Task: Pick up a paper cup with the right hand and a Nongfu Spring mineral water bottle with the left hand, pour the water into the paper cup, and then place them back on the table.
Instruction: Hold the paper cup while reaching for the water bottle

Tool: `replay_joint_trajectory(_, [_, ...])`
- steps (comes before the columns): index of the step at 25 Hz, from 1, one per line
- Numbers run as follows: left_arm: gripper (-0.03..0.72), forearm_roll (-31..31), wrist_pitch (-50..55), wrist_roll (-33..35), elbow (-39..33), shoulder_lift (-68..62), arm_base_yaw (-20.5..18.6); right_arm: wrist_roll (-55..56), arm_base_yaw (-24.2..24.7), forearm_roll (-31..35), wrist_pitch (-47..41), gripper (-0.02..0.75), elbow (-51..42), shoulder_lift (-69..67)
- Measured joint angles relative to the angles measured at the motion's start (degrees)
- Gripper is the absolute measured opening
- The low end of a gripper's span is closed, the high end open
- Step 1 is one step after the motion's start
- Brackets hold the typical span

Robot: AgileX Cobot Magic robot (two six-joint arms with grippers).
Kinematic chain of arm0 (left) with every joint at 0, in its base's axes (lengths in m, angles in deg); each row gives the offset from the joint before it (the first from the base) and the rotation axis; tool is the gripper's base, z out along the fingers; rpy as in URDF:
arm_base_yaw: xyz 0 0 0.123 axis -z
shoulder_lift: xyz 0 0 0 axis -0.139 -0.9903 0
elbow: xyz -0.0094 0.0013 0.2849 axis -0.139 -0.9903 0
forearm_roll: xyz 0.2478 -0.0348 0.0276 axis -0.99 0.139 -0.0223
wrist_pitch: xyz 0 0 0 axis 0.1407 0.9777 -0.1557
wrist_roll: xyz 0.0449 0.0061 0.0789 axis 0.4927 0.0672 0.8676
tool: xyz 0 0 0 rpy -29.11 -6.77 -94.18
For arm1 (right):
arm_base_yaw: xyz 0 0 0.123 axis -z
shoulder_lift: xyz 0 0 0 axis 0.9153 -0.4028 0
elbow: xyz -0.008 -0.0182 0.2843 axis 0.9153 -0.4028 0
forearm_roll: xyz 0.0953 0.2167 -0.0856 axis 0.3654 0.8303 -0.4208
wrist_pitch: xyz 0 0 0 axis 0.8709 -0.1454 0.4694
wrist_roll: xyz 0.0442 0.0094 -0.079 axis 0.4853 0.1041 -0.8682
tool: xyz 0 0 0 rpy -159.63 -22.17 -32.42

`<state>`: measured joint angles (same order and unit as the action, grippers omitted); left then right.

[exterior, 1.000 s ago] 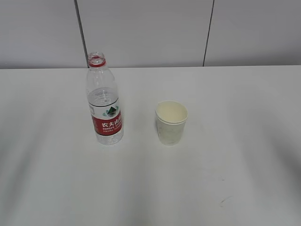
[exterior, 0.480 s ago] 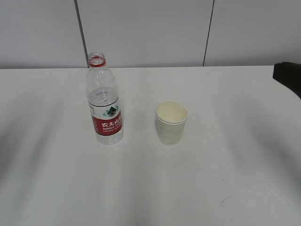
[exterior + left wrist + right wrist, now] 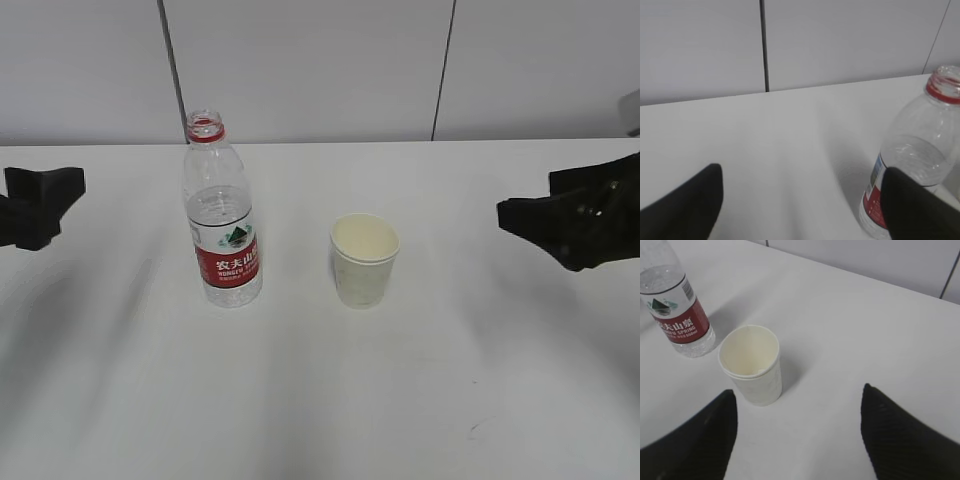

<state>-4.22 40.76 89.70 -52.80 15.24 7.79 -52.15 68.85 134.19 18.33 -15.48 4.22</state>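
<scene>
Pale wall panels (image 3: 300, 65), dark seams

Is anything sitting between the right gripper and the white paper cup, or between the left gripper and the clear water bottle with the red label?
Nothing visible does. Only bare white table lies between the right gripper and the small white paper cup, and between the left gripper and the clear plastic red-labelled water bottle. Both grippers are open.

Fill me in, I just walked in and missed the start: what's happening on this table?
Nothing is being handled yet. A Nongfu Spring mineral water bottle, uncapped and partly full, and an empty paper cup stand upright and apart on the table. The left hand is at the left edge beside the bottle, and the right hand is at the right, facing the cup. Both have open jaws and hold nothing.
</scene>
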Motion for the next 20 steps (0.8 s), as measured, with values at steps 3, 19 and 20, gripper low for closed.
replay_joint_trajectory(3, [0.586,0.0,-3.3,-0.2,0.0,-4.7,0.5,-6.4,0.0,0.0,-2.9,0.568,1.6,-4.4])
replay_joint_trajectory(19, [0.585,-7.2,-18.2,-1.2,0.1,-21.8,0.5,-20.7,0.0,0.1,-11.5,0.519,5.4,-21.0])
replay_joint_trajectory(20, [0.585,-8.0,-19.3,-1.3,0.1,-22.9,0.5,-21.0,0.0,0.1,-11.5,0.517,5.7,-21.2])
